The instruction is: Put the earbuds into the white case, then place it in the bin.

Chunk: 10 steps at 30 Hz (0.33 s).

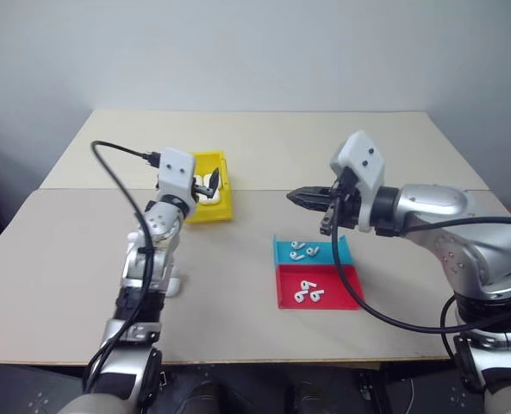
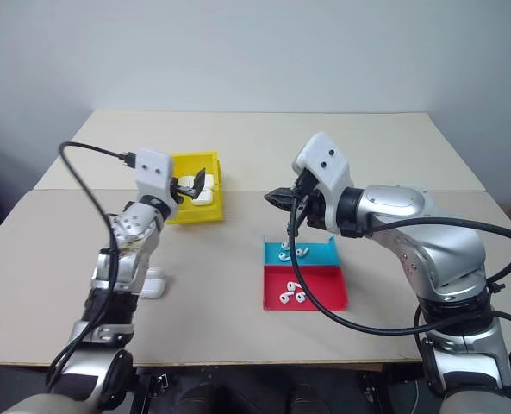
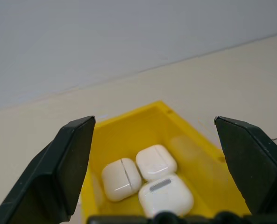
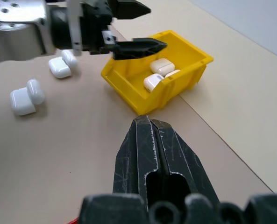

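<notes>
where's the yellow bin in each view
Left eye view: the bin sits left of centre on the table, under the open left hand.
Right eye view: again left of centre.
Left wrist view: low in the middle, between the hand's two fingers.
Right wrist view: upper middle, beyond the shut right hand.
Shared landmark: the three white cases inside the bin.

Left arm hides part of open cases [image 1: 171,283] on table; earbuds [image 1: 307,291] too small for detail.
</notes>
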Tool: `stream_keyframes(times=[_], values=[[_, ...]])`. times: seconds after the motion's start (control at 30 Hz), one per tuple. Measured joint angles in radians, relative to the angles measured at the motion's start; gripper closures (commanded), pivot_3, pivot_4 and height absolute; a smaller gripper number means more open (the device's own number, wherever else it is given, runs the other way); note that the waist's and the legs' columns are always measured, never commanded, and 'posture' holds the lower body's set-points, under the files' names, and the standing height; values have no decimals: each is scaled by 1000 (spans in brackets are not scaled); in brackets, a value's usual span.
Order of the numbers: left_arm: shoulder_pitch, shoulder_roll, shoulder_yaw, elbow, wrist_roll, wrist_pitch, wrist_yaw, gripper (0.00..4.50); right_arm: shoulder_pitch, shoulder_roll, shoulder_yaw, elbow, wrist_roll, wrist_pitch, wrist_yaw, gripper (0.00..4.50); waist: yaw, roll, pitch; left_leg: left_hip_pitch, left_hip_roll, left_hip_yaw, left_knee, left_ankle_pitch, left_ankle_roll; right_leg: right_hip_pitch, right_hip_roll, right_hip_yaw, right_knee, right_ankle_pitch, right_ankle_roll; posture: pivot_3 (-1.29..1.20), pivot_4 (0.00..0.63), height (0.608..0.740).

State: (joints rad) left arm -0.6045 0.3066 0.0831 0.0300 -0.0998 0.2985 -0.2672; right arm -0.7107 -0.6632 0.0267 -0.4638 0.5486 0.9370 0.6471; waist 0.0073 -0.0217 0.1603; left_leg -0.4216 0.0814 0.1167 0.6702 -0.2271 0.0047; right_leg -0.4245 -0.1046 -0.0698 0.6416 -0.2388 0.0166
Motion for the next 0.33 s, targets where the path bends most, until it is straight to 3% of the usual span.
stream_keyframes(times=[0.23, 0.33], values=[[322, 281, 122, -415, -279, 192, -317, 46, 275, -14, -29, -27, -60, -208, 36, 4500, -3, 0, 0, 1, 0, 0, 0, 0, 0, 1, 0, 1, 0, 0, 0, 0, 150, 740], [436, 353, 212, -556, -397, 274, -378, 46, 374, -32, -75, -28, -59, -280, 90, 4500, 5, 0, 0, 3, 0, -1, 0, -1, 1, 2, 0, 1, 0, 0, 0, 0, 150, 740]])
